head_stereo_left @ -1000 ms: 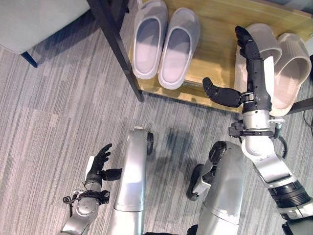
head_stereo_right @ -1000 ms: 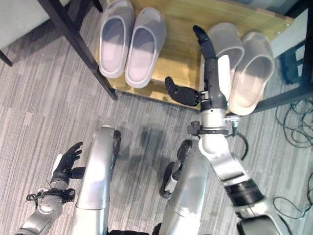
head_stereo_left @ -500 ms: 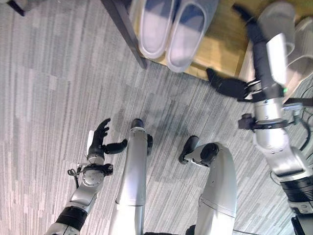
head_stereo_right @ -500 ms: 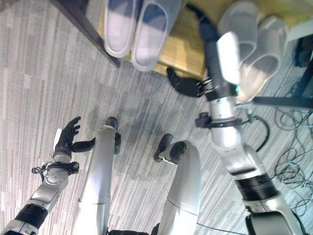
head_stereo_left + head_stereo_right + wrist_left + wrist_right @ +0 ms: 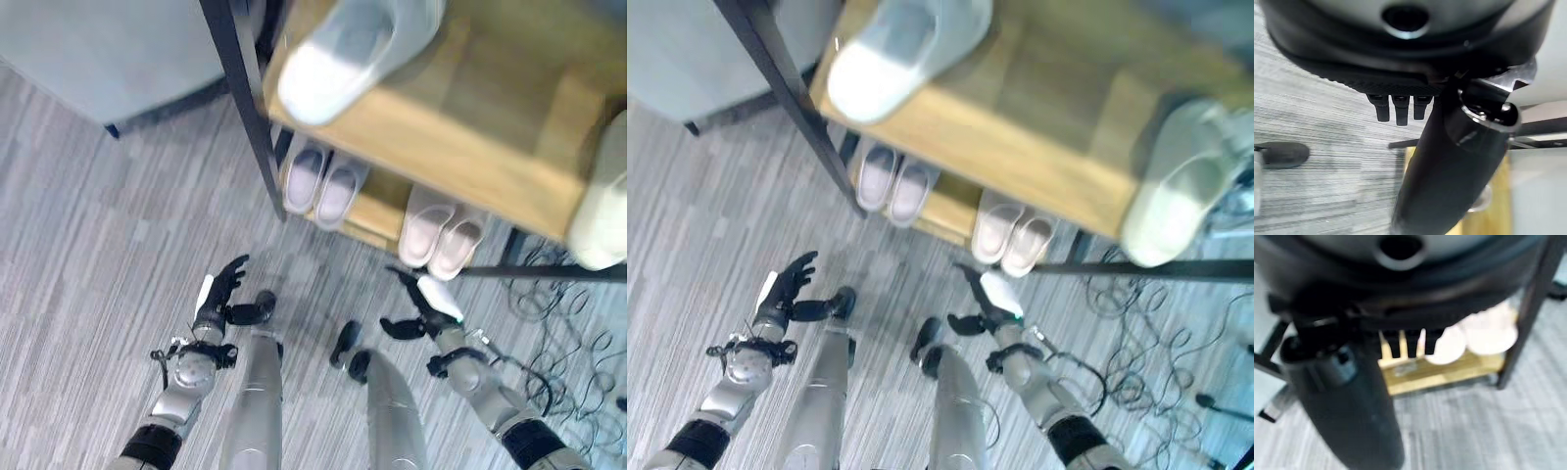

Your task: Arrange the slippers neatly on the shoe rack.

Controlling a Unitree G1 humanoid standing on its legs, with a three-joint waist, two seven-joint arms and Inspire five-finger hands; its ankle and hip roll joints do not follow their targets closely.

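The wooden shoe rack [image 5: 460, 127] has two shelves. A pale slipper [image 5: 343, 54] lies on the upper shelf at its left end, and another pale slipper [image 5: 602, 211] is at its right edge. On the lower shelf [image 5: 367, 217] a lavender pair [image 5: 320, 181] stands side by side, with a beige pair [image 5: 443, 235] to its right. My right hand [image 5: 416, 308] is open over the carpet in front of the beige pair [image 5: 1474, 335] and holds nothing. My left hand [image 5: 220, 294] is open and empty, low at the left, its fingers [image 5: 1396, 110] straight.
A black post [image 5: 245, 108] forms the rack's front left corner. A grey seat [image 5: 98, 49] stands to the rack's left. Loose cables [image 5: 558, 323] lie on the grey carpet [image 5: 98, 255] at the right.
The camera has risen and pulled back, bringing the upper shelf into view. My right hand has come off the beige slippers and now hovers in front of the rack.
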